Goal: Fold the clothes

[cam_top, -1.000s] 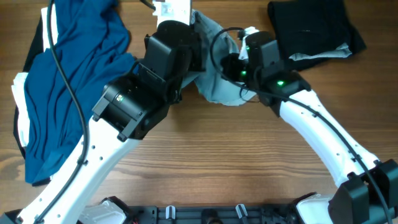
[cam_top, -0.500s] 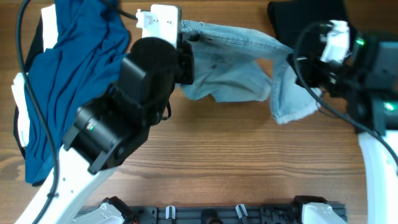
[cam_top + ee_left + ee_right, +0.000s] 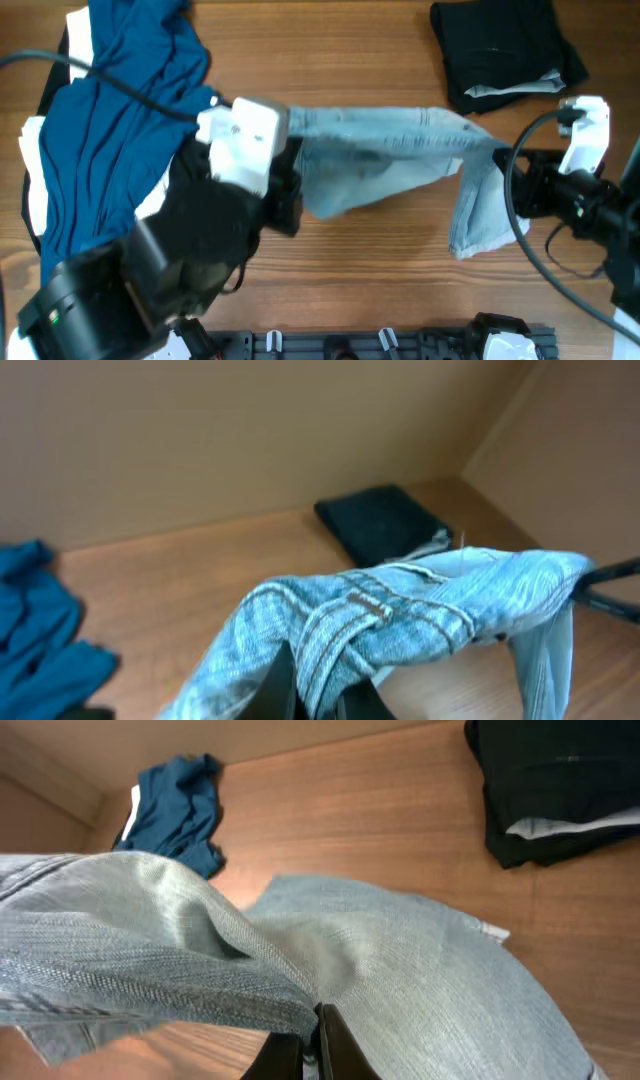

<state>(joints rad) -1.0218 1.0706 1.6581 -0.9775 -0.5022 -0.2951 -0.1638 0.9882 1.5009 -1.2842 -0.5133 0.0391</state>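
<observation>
Two hands share the shorts. Overhead, we see the left hand [image 3: 292, 168] and right hand [image 3: 508, 170] each clamped on one end, holding the shorts [image 3: 380, 165] stretched above the table [image 3: 380, 290], we judge for laying them flat. Bare wood lies in front, the blue pile [image 3: 110, 140] to the left, the black stack [image 3: 505, 45] behind. Left wrist: closed fingers [image 3: 280, 682] pinch bunched waistband. Right wrist: fingers [image 3: 285, 1058] pinch denim, and a leg droops.
</observation>
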